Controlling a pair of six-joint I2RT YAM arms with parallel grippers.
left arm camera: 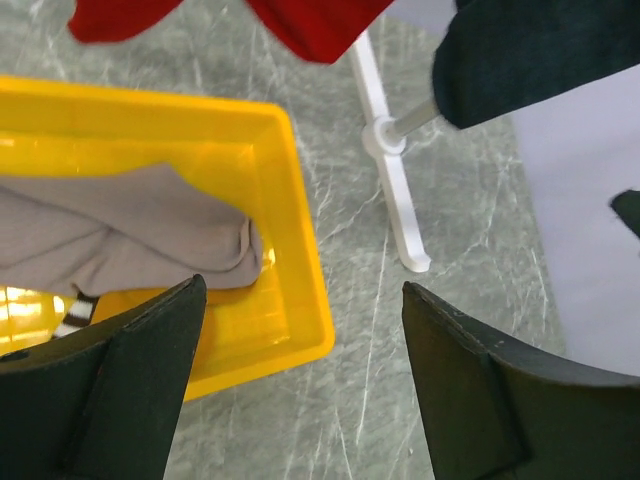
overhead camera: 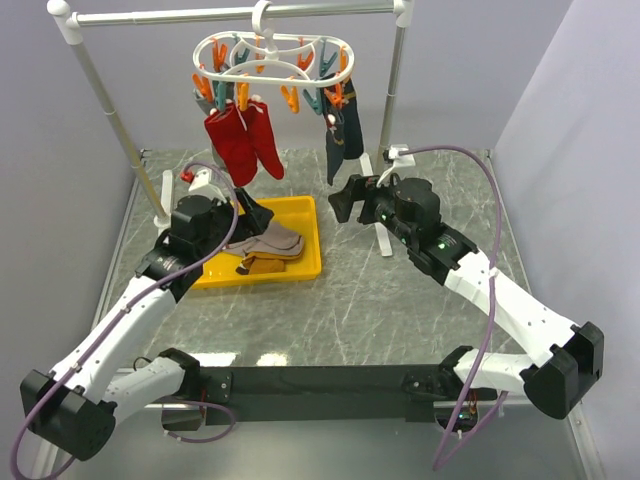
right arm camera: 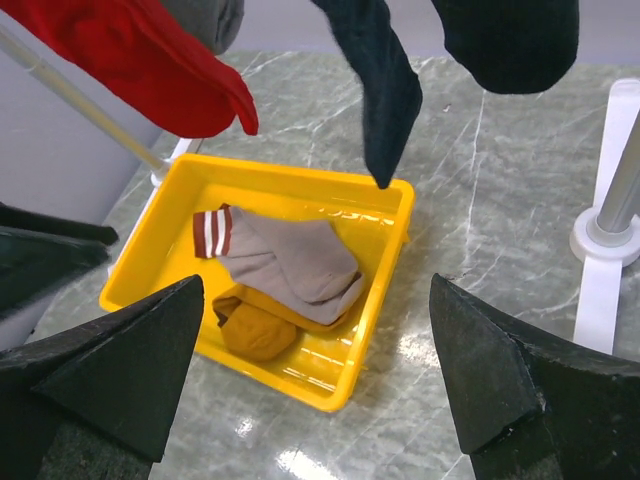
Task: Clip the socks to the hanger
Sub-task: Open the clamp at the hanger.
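The white hanger [overhead camera: 270, 55] with orange and teal clothespins hangs from the rail. A red pair of socks [overhead camera: 245, 140] and a dark pair [overhead camera: 343, 135] are clipped to it. In the yellow tray [overhead camera: 311, 262] lie grey-beige socks [right arm camera: 290, 262] with a striped cuff, on top of a brown-mustard sock [right arm camera: 255, 332]. My left gripper [overhead camera: 250, 213] hovers over the tray's far side, open and empty [left arm camera: 303, 288]. The grey socks [left arm camera: 130, 235] sit below its fingers. My right gripper [overhead camera: 345, 200] is to the right of the tray below the dark socks, open and empty [right arm camera: 316, 285].
The white pole-and-rail stand [overhead camera: 235, 14] spans the back, with one foot [left arm camera: 395, 190] right of the tray and another [right arm camera: 605, 270] left of it. The hanging red socks [right arm camera: 140, 60] droop low over the tray, the dark socks just right of it.
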